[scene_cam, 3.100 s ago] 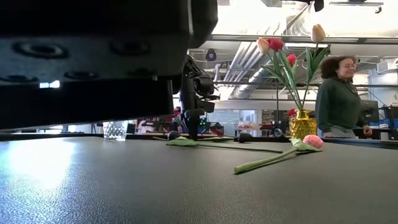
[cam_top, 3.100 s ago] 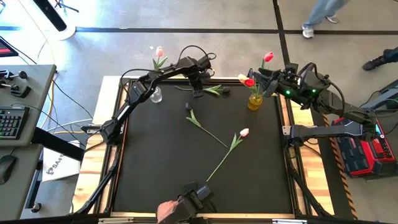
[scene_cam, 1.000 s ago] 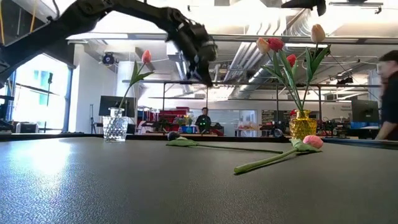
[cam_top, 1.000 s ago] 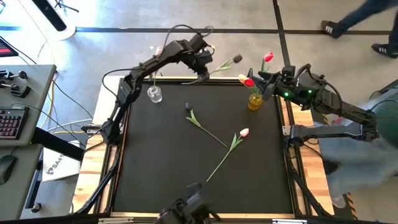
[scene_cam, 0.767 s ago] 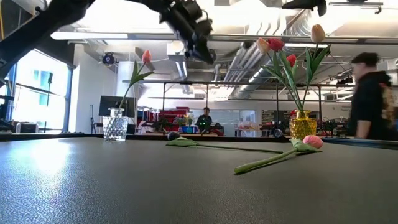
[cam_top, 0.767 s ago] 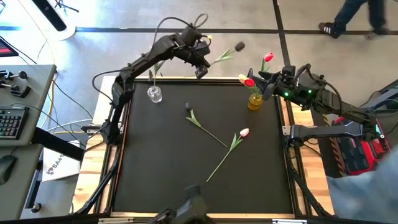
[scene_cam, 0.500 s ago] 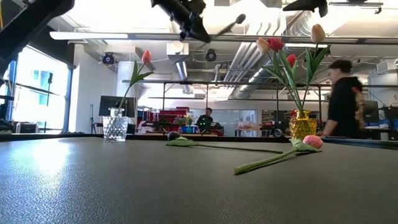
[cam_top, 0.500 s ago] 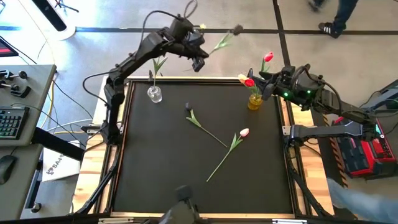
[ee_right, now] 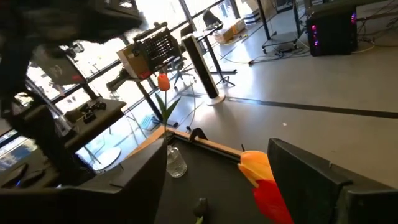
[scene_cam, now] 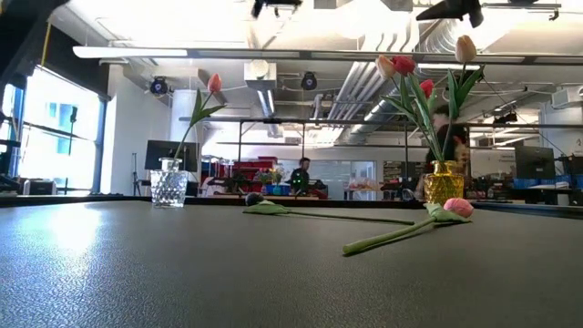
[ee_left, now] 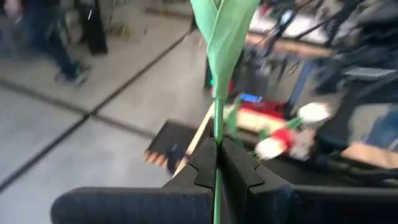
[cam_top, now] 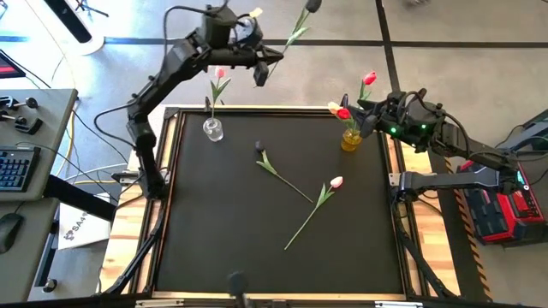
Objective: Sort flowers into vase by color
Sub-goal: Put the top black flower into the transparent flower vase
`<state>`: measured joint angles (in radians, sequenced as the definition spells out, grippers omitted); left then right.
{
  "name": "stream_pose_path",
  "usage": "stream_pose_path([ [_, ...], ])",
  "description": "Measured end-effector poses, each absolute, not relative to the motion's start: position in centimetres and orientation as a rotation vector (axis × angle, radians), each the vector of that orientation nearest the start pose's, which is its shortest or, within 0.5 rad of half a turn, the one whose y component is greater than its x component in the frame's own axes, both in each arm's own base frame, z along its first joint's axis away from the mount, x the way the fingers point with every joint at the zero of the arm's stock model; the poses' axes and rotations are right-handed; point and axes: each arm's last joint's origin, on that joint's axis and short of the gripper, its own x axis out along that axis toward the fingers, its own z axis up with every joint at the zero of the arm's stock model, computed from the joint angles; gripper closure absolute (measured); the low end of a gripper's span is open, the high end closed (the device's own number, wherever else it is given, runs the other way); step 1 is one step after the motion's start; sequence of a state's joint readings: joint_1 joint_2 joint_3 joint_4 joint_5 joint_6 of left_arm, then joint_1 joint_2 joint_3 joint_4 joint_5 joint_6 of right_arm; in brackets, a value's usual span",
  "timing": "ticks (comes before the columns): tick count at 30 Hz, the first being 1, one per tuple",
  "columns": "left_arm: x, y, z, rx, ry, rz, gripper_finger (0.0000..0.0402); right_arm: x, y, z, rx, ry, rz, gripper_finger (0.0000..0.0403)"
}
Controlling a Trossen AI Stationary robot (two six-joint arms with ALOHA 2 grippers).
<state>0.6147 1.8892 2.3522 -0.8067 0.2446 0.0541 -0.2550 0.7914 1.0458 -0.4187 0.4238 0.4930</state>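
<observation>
My left gripper (cam_top: 260, 67) is raised high above the table's far edge, shut on a dark-headed tulip (cam_top: 312, 5) whose stem slants up and away. A clear glass vase (cam_top: 212, 129) at the far left holds one pink-red tulip (cam_top: 219, 74). A yellow vase (cam_top: 351, 139) at the far right holds red and peach tulips (cam_top: 342, 112). My right gripper (ee_right: 230, 186) hovers open beside the yellow vase. A dark-headed tulip (cam_top: 260, 148) and a pink-headed tulip (cam_top: 336, 181) lie flat on the black mat. My left gripper pinches the tulip's thin green stem (ee_left: 217, 134) between its two fingertips, below a folded leaf (ee_left: 221, 37). The stem runs lengthwise out past the fingers. The flower is lifted clear of the table, its head pointing up and toward the right.
The two loose tulips almost meet near the mat's middle (cam_top: 310, 200). A wooden frame (cam_top: 168, 145) edges the mat. The near half of the mat (cam_top: 257, 257) is mostly bare. Desks with keyboards stand to the left (cam_top: 17, 167); a person shows far behind the yellow vase (scene_cam: 442, 123).
My left gripper has risen steadily, carrying the dark-headed tulip with it and drifting toward the table's left. In the low view it has climbed to the picture's top edge. The flower has stayed in the shut fingers.
</observation>
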Motion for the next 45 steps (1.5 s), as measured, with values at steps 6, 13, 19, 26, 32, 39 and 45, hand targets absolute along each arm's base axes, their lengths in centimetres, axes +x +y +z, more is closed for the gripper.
stream_pose_path([
  [6, 30.1, 18.5, 50.9, -0.027, 0.300, 0.356, 0.0401, 14.1, -5.0, 39.6, 0.449, -0.013, -0.743, 0.0136],
  [13, 27.1, 16.0, 50.0, -0.040, 0.414, 0.342, 0.0401, 14.0, -5.1, 39.6, 0.417, -0.023, -0.800, 0.0136],
  [19, 24.4, 14.3, 45.9, -0.094, 0.267, 0.395, 0.0401, 14.0, -5.2, 39.7, 0.427, -0.031, -0.799, 0.0136],
  [26, 19.6, 12.5, 39.8, -0.119, 0.114, 0.504, 0.0401, 14.0, -5.2, 39.7, 0.451, -0.045, -0.794, 0.0136],
  [32, 16.9, 11.7, 35.2, -0.028, -0.018, 0.553, 0.0401, 14.5, -5.3, 39.6, 0.459, -0.035, -0.789, 0.0136],
  [39, 15.1, 11.8, 29.2, 0.104, -0.079, 0.652, 0.0401, 15.8, -5.5, 39.1, 0.490, -0.017, -0.776, 0.0136],
  [45, 13.9, 12.2, 25.4, 0.084, -0.109, 0.707, 0.0401, 16.8, -5.6, 38.6, 0.533, 0.018, -0.726, 0.0136],
])
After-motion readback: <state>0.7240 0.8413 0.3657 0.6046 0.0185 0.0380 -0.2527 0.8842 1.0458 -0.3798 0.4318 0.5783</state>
